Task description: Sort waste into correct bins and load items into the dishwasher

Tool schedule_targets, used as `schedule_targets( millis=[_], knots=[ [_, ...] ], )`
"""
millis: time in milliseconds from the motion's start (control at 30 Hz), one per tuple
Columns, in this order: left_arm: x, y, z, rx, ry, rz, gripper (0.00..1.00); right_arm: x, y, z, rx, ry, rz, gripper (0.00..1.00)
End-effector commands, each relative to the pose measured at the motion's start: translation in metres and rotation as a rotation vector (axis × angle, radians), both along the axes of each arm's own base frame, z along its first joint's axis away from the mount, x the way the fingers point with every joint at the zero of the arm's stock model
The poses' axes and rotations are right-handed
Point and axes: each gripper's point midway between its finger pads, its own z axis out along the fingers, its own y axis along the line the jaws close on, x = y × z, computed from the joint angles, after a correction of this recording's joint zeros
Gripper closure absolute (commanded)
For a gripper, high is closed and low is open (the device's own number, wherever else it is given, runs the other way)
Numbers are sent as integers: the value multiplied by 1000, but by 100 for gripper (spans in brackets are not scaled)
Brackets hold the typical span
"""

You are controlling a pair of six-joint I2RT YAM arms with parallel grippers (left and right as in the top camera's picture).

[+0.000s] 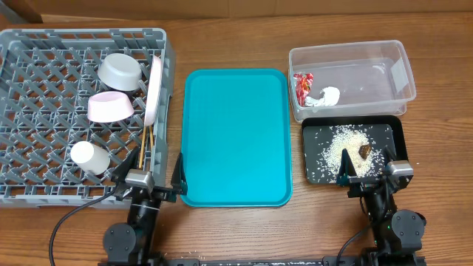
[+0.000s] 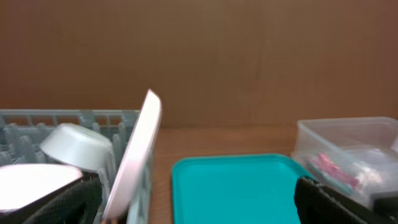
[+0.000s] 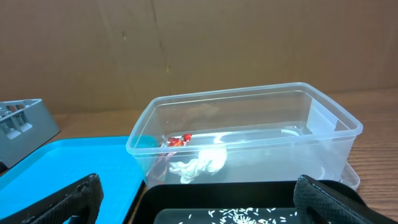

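Both grippers stand wide open and hold nothing: the left gripper (image 1: 148, 174) sits at the near edge where the rack (image 1: 44, 74) meets the teal tray (image 1: 235, 137), and the right gripper (image 1: 373, 174) is over the near edge of the black tray (image 1: 388, 134). That tray holds the rice (image 1: 344, 148) and a brown bit (image 1: 365, 152). Behind it, the clear tub (image 1: 369, 74) holds the red wrapper (image 1: 302, 86) and the tissue (image 1: 325, 97). The rack holds the dishes — a plate (image 1: 155, 89) on edge, a white bowl (image 1: 120, 71), a pink bowl (image 1: 111, 107), a cup (image 1: 90, 157) and chopsticks (image 1: 145, 144).

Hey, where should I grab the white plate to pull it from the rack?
Probably its upper rim, from above. The plate stands on edge, tilted, against the rack's wall beside the bowls, so only that thin rim is free to pinch.
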Motion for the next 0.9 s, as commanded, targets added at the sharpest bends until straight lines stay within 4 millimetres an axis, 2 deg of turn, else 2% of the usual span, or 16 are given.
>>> schedule_targets(
  millis=[0, 100, 867],
  knots=[
    [5, 19, -18, 6, 25, 114, 0, 0, -1, -1, -3, -8, -3, 0],
    [5, 19, -54, 17, 169, 114, 0, 0, -1, -1, -3, -8, -3, 0],
    [5, 20, -56, 18, 181, 122, 0, 0, -1, -1, -3, -8, -3, 0]
  ],
)
